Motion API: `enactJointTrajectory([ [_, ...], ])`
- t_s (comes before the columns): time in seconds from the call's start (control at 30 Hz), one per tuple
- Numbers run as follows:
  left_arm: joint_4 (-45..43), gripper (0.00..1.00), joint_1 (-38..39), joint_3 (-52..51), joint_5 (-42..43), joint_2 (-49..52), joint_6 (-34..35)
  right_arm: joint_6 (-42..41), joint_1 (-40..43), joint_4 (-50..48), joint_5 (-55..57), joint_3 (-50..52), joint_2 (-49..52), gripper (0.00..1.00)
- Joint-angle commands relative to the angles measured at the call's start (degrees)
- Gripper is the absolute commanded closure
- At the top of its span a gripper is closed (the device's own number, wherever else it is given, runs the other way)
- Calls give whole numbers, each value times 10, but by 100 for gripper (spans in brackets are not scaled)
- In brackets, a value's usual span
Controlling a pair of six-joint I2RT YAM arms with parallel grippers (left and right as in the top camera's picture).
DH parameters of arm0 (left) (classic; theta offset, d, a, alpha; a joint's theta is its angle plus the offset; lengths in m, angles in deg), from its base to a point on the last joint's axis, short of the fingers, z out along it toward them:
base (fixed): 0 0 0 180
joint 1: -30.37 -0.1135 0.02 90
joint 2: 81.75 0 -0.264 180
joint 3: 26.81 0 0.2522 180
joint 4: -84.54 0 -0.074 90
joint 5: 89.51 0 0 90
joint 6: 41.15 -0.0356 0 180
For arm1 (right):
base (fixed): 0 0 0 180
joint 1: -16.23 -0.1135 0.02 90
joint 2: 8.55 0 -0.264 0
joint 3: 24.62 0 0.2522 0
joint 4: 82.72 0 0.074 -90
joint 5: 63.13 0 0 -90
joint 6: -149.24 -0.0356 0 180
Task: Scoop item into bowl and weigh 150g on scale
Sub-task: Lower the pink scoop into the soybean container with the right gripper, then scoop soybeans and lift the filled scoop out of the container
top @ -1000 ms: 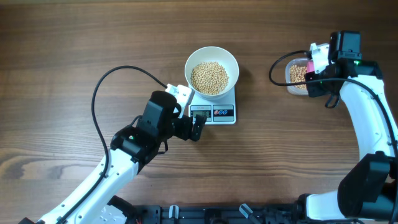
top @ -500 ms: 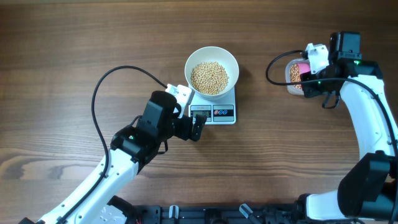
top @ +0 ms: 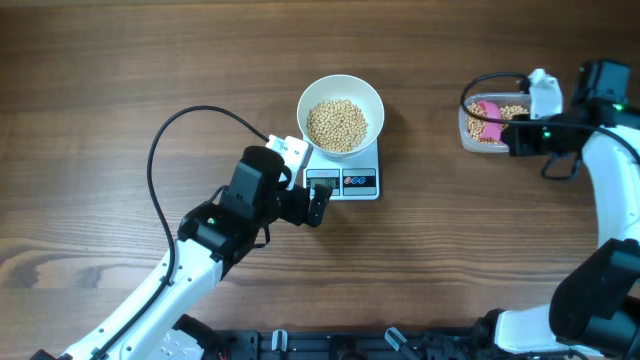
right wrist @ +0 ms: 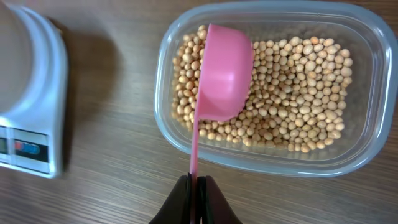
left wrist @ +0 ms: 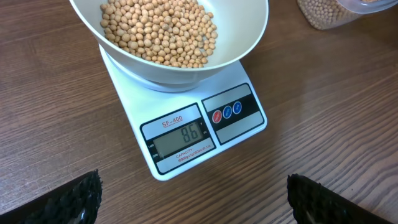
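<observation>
Scale (left wrist: pixel 130 99) squared to the table (top: pixel 100 80), display edge turned toward the left gripper (left wrist: pixel 196 196), platform end away from it. On the scale's front: "SF-400" above the LCD, "86" on it, finer print beneath too small to read, and three round buttons alongside, one red and two blue. One white bowl (left wrist: pixel 249 37) upright on the scale's platform, overhanging its far edge, holding a heap of tan beans (left wrist: pixel 161 31) too many to count. Left gripper just before the scale's display, fingers spread wide, grasping nothing. One clear tub (right wrist: pixel 267 158) well right of the scale, long axis pointing toward it, more beans inside. One pink scoop (right wrist: pixel 224 74), cup over the tub's scale-side end, thin handle crosswise to the tub's length, pinched between the fully closed jaws of the right gripper (right wrist: pixel 196 199).
</observation>
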Motion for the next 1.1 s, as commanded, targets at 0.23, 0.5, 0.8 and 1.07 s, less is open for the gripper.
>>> enactJointTrajectory([
  [0.23, 0, 0, 2, -3, 9, 2, -13, -56, 51, 9, -148, 6, 7, 96],
  [0.5, 0, 0, 2, -3, 9, 2, -13, -66, 67, 13, -147, 6, 8, 96],
  [0.8, 0, 0, 2, -3, 9, 2, -13, -76, 86, 12, -137, 6, 8, 96],
  [1.07, 0, 0, 2, -3, 9, 2, -13, -81, 117, 13, -135, 6, 8, 96],
])
